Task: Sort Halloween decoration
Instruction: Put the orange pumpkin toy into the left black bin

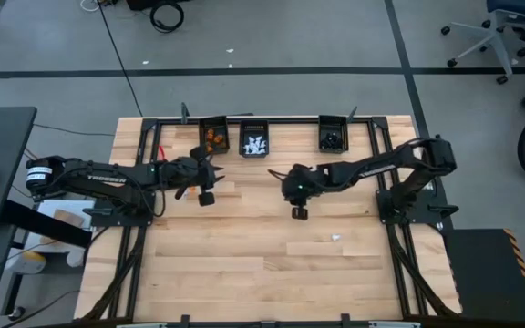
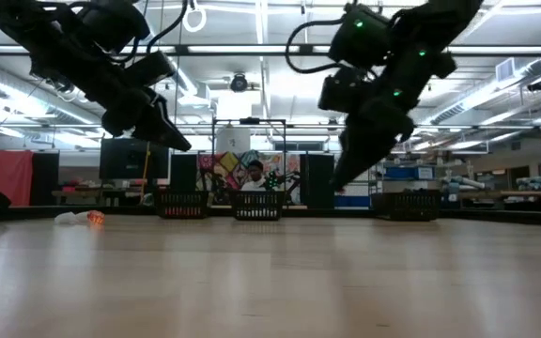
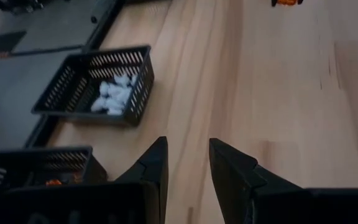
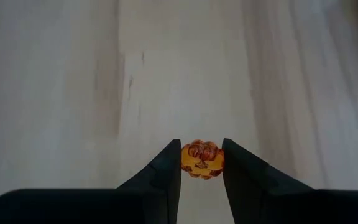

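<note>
Right gripper [image 4: 201, 163]: jaws pinching pumpkin [image 4: 202, 159], which sits squarely between the tips, above bare table [image 4: 185, 68]. Left gripper [image 3: 187, 163]: jaws parted, nothing between; hangs near the bins. Handling: keep the pinch firm and release only once over the orange bin [image 1: 212, 137]. Pumpkin: tiny, orange, ribbed, glossy.

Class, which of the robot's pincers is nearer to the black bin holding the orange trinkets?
Left. The left pincer hangs just in front of the orange-trinket bin; the right pincer, gripping an orange pumpkin trinket, is farther toward the table's middle.
</note>
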{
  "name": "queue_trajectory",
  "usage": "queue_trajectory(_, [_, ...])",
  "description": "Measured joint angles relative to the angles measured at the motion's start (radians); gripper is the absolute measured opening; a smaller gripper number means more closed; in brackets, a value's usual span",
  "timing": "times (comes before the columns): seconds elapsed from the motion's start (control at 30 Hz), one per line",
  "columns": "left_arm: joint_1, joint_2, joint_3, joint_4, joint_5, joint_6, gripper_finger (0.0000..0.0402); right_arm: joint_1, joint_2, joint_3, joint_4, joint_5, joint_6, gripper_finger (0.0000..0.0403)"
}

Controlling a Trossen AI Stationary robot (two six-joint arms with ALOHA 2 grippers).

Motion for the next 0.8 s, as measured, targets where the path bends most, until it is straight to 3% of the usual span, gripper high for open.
queue_trajectory(0.37, [-0.013, -0.017, 0.0, -0.096, 0.0, -0.09, 0.0096, -0.046, 0.308, 0.39, 0.018, -0.001, -0.141, 0.0105])
queue_trajectory(0.8, [-0.024, -0.296, 0.0, -0.266, -0.043, -0.108, 0.0095, -0.119, 0.566, 0.763, 0.123, 0.024, -0.229, 0.0105])
